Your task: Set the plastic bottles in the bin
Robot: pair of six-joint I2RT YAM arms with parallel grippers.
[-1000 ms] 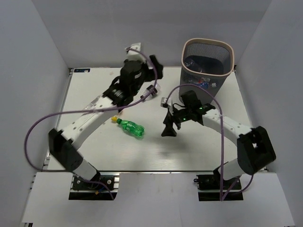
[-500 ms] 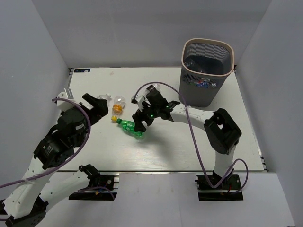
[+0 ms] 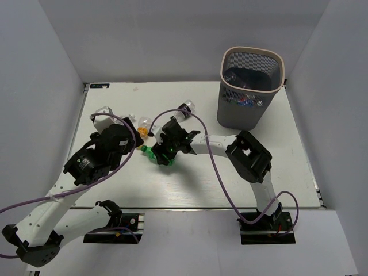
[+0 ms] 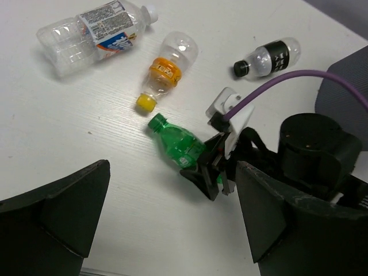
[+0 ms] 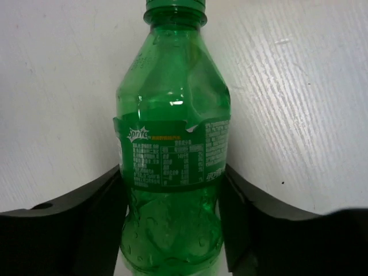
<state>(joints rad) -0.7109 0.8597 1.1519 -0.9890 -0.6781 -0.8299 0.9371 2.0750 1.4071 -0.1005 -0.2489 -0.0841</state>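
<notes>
The right gripper [image 4: 210,172] was closed on the green bottle [image 5: 172,144], its two black fingers [image 5: 95,221] pressed against the sides of the lower body, just below the printed label band. The bottle was translucent green plastic with a green cap, dented and creased on the shoulder, and it lay on its side on the white table [image 3: 190,184], whose surface showed a fine streaked grain.

The left gripper [image 4: 171,172] hung above the table with its broad, matte black fingers spread wide and nothing between them.

Three more bottles lay flat beyond the green one. The yellow-capped bottle [image 4: 167,66] was clear and bulbous with an orange band at the neck, and its cap pointed at the green cap, near it but apart. A ribbed clear bottle [image 4: 92,31] with a white cap and a blue-and-orange label lay towards the far left. A small black-capped bottle [image 4: 267,57] with a dark label lay nearer the bin [image 3: 241,112].

The bin stood upright at the far right of the table. It was dark grey mesh, rounded-square and tapering, with a smooth beige rim, and bottles showed through its wall.
</notes>
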